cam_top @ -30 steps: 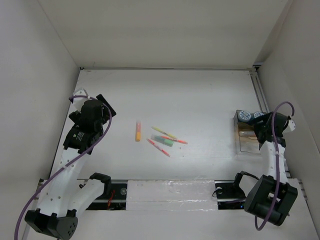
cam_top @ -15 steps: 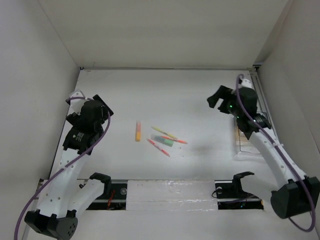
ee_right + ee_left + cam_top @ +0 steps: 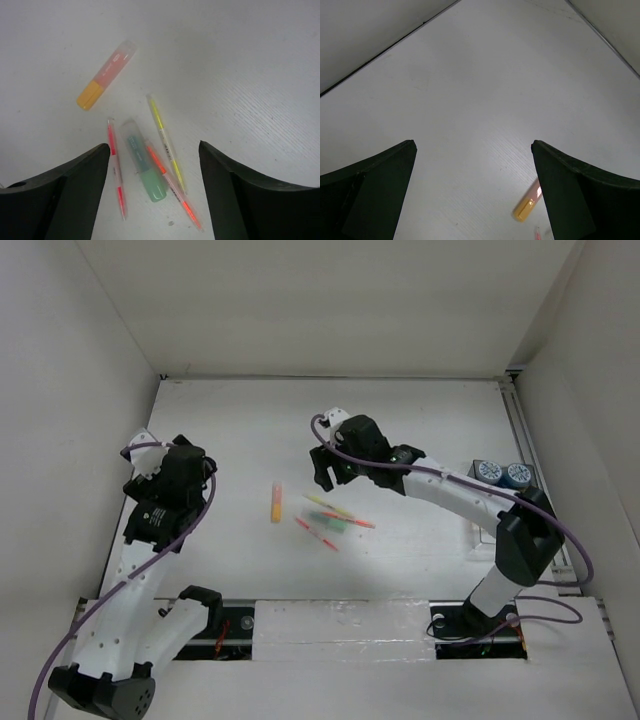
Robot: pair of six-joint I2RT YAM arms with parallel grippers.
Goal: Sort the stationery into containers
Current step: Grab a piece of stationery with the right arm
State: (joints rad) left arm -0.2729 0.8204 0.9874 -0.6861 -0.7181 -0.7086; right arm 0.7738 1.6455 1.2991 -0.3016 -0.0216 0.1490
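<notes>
green marker [image 3: 146, 170] lies on the table [image 3: 420, 420] right under the right pincer [image 3: 152, 147], whose jaws stand wide apart with nothing between them. in that wrist view the marker sits in the gap between the two fingers [image 3: 65, 190]. its long axis runs from far-left to near-right, with the clear cap at the far end and the green body toward the pincer.

one red pen [image 3: 116, 172] lies between the marker and the finger at the view's left, nearly straight away from the pincer with a slight slant the same way. on the marker's other side a second red pen [image 3: 175, 192] slants toward the near-right. it is close against the marker's body, and i cannot tell whether they touch. the yellow pen [image 3: 164, 140] runs beside that pen on the same slant.

the orange marker [image 3: 106, 75] lies apart, beyond the fingertips toward the view's left, and slants the other way, with its orange body near-left and its pale cap far-right.

the left pincer [image 3: 472, 145] is spread open too, holding nothing. the orange marker shows just beside one of its fingers, orange end nearest.

the tray [image 3: 480, 532] stands well behind the right pincer, by that arm's elbow. two rolls [image 3: 488, 471] sit at its far end.
</notes>
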